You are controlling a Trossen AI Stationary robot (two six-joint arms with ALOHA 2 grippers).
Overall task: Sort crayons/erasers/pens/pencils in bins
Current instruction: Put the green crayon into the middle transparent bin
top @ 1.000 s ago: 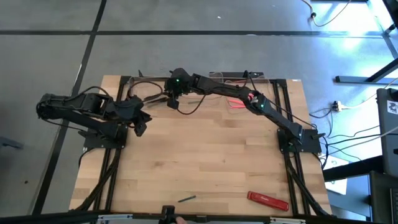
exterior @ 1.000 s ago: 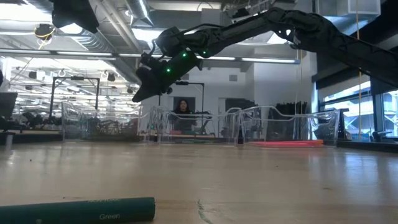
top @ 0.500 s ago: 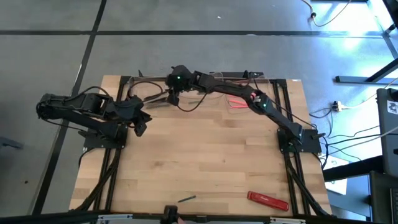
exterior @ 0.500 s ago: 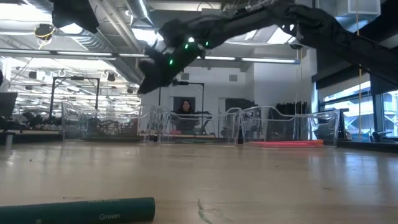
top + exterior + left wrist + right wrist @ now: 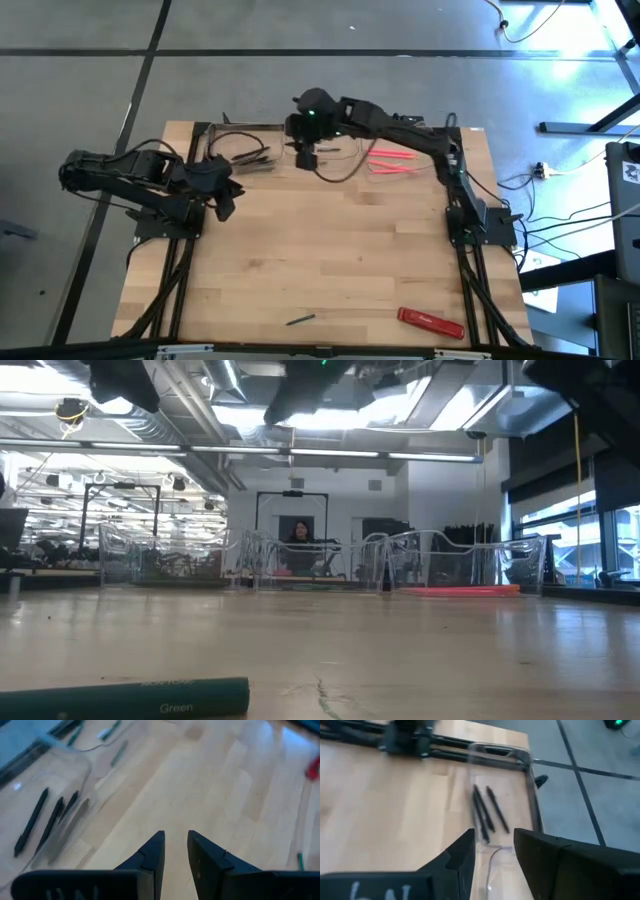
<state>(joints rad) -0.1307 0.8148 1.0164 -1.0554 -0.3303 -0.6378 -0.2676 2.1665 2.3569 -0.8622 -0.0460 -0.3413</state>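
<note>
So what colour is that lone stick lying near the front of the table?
Dark green; the crayon shows best in the low view, its label reading "Green".

Overhead and table-level cameras, two wrist cameras; shared: the far-edge bins (image 5: 250, 150).

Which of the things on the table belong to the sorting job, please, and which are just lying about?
Part of the job:
- clear bins
- black pens in the left bin
- pink sticks in the right bin
- green crayon loose near the front edge

Lying about:
- flat red bar
- black frame rails
</note>
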